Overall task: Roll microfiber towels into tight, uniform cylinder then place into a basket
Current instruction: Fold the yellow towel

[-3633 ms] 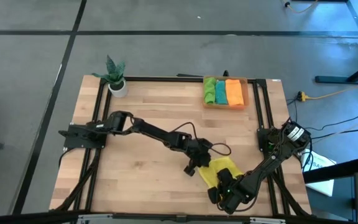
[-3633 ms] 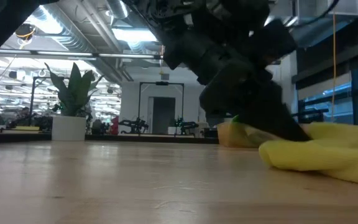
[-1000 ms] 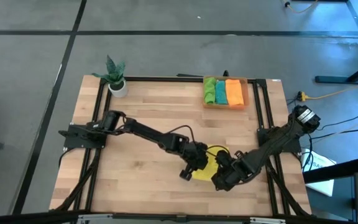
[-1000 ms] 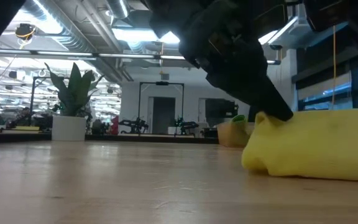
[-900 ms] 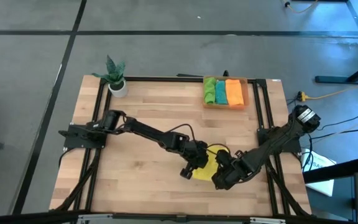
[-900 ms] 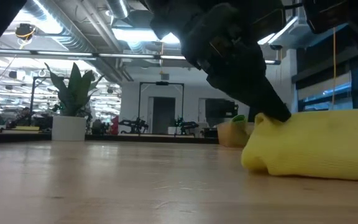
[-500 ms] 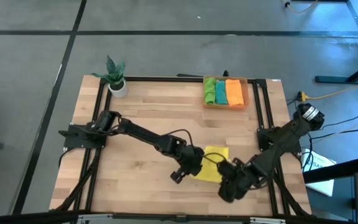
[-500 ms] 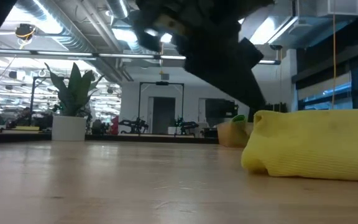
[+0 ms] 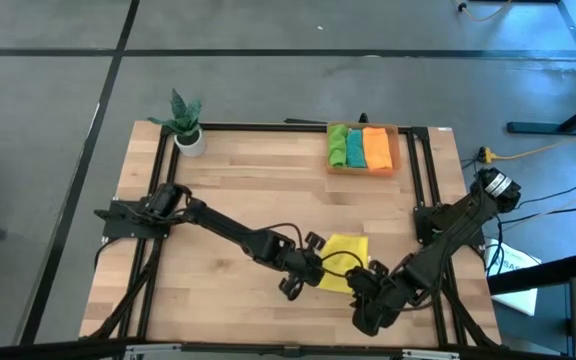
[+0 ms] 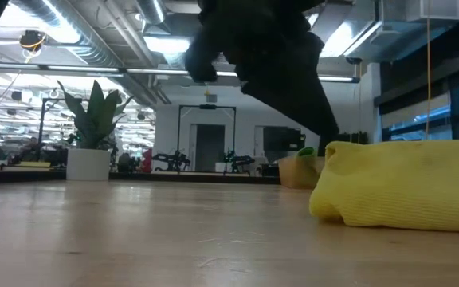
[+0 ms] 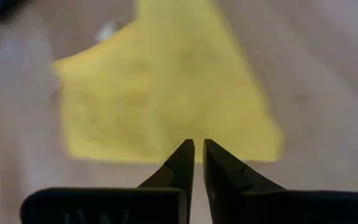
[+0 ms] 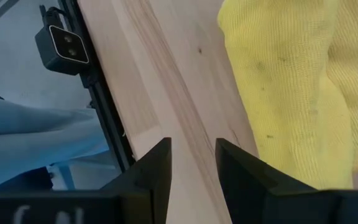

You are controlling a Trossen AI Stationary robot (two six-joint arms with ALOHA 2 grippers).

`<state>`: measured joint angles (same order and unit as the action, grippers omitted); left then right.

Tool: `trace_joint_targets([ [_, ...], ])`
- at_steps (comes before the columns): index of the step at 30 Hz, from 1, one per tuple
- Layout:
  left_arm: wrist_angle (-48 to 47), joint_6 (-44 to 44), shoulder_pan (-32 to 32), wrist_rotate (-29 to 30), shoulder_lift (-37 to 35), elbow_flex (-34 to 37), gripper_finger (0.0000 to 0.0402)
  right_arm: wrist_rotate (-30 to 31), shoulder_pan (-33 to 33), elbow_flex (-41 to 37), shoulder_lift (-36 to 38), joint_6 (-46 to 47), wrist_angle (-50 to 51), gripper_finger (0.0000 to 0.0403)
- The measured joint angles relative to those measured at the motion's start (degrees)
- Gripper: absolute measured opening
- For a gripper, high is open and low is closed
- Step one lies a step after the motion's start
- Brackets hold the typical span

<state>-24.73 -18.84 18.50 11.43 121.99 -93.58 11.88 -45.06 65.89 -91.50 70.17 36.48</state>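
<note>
The yellow towel (image 9: 341, 260) lies as a thick folded bundle on the wood near the table's near edge; it also shows in the low view (image 10: 401, 187) and in the left wrist view (image 11: 166, 93). My left gripper (image 9: 313, 270) hangs just off the bundle's left side, its fingers (image 11: 197, 148) almost together with only a slit between them and nothing held. My right gripper (image 9: 361, 290) stands open over bare wood at the bundle's near right corner (image 12: 191, 152). The basket (image 9: 396, 150) at the far edge holds green, teal and orange rolls.
A potted plant (image 9: 186, 125) stands at the far left corner. Black rails (image 9: 423, 170) run along the table's sides. A small camera (image 12: 62, 42) sits on the near rail close to my right gripper. Bare wood stretches across the left and middle.
My left gripper has risen a little beside the bundle's left end and just begun to open. My right gripper has risen and partly opened beside the towel. The yellow bundle has shifted a little and been folded more compactly.
</note>
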Motion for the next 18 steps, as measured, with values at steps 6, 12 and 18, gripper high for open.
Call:
trace_joint_targets([
  [6,-0.3,-4.0,0.7,3.0,-0.1,0.0,0.0036,0.0,0.0,0.0,0.0,0.1,0.0,0.0126],
  [12,-0.1,-3.4,1.2,2.9,-0.1,0.0,0.0016,0.0,0.0,0.0,0.0,0.1,0.0,0.0126],
  [18,0.0,-2.6,2.3,3.9,-0.1,0.0,0.0001,0.0,0.0,0.0,0.0,0.2,-0.2,0.0126],
])
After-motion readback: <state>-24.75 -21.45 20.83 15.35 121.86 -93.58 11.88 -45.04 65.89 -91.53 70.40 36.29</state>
